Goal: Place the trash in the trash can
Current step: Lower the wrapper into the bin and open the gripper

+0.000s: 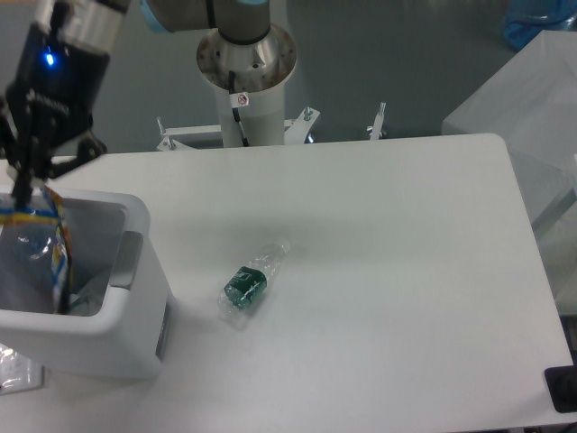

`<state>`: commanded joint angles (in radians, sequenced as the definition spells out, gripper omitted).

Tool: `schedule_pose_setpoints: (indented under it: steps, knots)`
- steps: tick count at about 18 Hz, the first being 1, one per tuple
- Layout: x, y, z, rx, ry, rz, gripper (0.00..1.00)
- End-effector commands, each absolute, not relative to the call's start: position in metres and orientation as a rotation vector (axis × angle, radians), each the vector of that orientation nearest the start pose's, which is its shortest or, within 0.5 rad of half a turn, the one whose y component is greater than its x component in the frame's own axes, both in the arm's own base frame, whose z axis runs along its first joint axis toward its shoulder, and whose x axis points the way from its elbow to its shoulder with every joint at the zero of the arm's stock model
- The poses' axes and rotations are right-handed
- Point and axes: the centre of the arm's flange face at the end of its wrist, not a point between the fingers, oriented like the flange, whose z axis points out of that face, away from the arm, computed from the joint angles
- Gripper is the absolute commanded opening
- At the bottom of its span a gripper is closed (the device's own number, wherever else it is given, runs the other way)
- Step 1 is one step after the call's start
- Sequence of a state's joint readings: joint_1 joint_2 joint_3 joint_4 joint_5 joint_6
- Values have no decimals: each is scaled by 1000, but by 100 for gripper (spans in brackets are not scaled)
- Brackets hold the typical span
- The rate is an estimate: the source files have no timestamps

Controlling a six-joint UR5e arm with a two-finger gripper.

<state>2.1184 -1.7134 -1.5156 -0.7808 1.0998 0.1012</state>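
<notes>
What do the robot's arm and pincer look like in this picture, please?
The pincer is black, with slim dark fingers, on a black wrist body with a small blue light under a silvery-grey ring. The arm's base column is silver-white with a light-blue joint cap and a small round warning sticker.

White bin [135, 307], green-labelled clear bottle [247, 284]
</notes>
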Motion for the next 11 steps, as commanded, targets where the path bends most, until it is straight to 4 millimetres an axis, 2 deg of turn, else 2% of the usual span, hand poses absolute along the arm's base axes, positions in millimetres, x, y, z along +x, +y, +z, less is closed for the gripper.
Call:
schedule_pose_setpoints:
  steps: [4, 5, 6, 7, 9, 10, 11]
  knots:
    - [-155, 596, 537, -2324, -321, -262, 12]
    - [-155, 596, 535, -2327, -322, -264, 19]
    - [-154, 596, 535, -2328, -313, -260, 38]
    - [-154, 595, 537, -2327, -290, -250, 52]
    - [-154, 593, 541, -2321, -281, -243, 61]
    - [-152, 593, 545, -2316, -273, -239, 72]
    - [-153, 592, 546, -2313, -275, -238, 75]
